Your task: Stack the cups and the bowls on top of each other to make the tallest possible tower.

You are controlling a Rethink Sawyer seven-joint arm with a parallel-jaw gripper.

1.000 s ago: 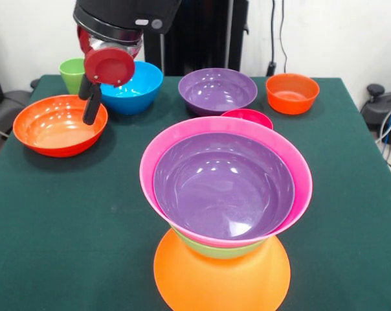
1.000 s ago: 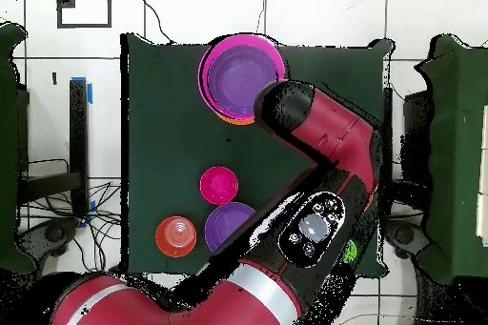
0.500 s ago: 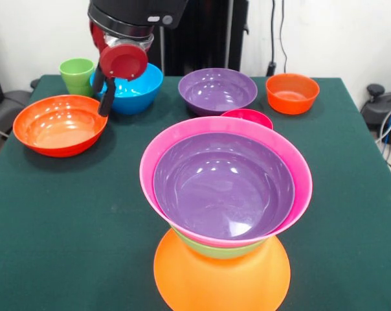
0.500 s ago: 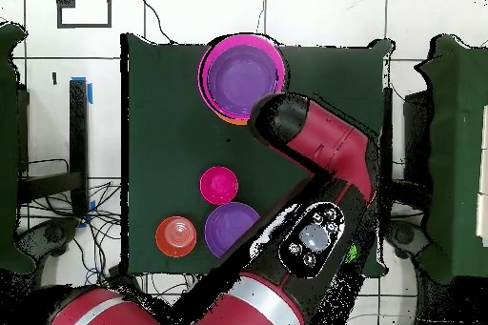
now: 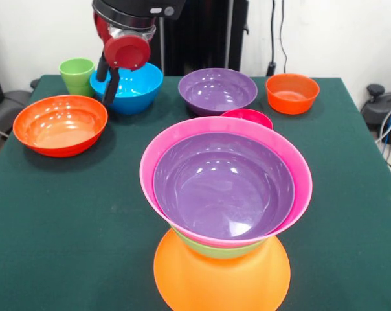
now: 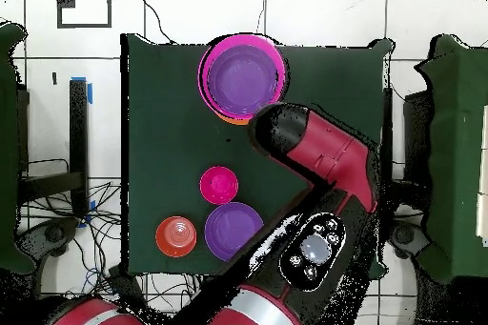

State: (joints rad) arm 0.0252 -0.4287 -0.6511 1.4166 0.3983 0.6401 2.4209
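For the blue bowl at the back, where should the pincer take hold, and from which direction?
Probably its rim, from straight above. The blue bowl sits upright and open, its sloping wall too wide to span, so one finger inside and one outside suits it. The side facing the purple bowl looks freest; the cup crowds the other.

Front camera low, near tower point(image 5: 224, 214) — overhead straight down; both share table point(image 6: 162, 131).
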